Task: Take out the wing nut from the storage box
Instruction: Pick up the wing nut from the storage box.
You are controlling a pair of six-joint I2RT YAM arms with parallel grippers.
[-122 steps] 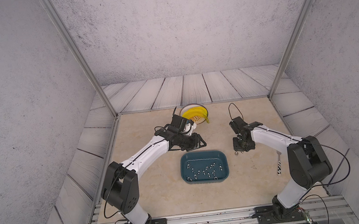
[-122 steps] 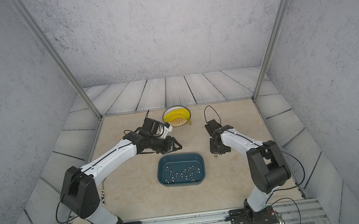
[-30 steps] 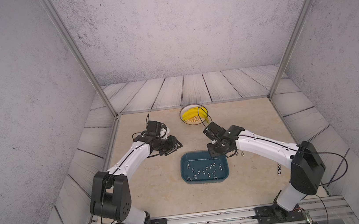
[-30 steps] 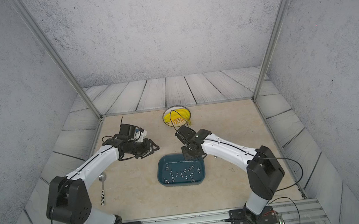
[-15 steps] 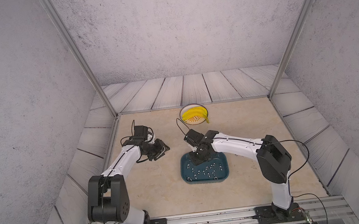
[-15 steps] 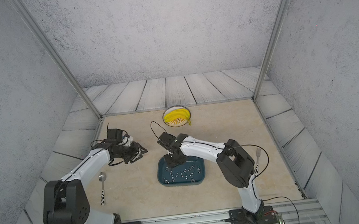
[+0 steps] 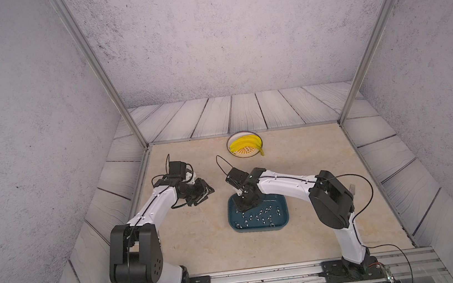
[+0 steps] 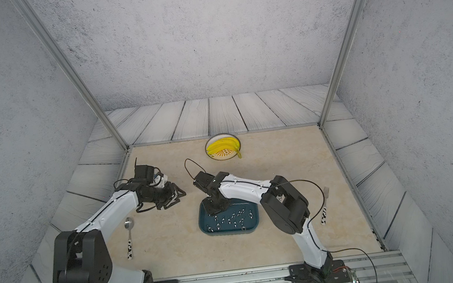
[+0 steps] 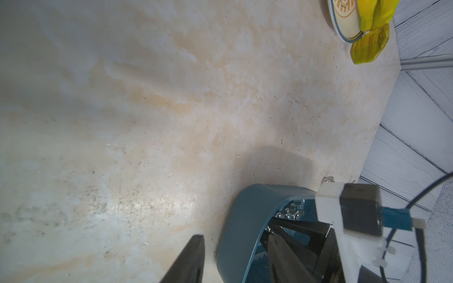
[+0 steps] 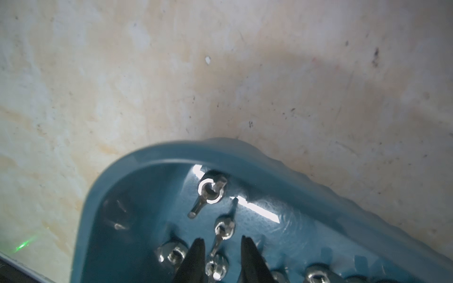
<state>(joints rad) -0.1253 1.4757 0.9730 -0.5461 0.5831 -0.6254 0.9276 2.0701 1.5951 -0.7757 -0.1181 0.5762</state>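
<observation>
The teal storage box lies on the table at centre front, with several silvery wing nuts scattered inside. My right gripper points down into its far-left corner. In the right wrist view the right gripper is open by a narrow gap, and one wing nut lies between its fingers. Two more wing nuts lie just beyond, near the rim. My left gripper hovers open and empty, left of the box wall.
A round plate with bananas sits at the back. A spoon lies by the left arm, a fork by the right arm. A small silvery piece lies on the table just beyond the box.
My right arm has swung left from beside the box to over its far-left corner, lowered into it, and its jaws have parted slightly. My left arm has drawn back leftward.
</observation>
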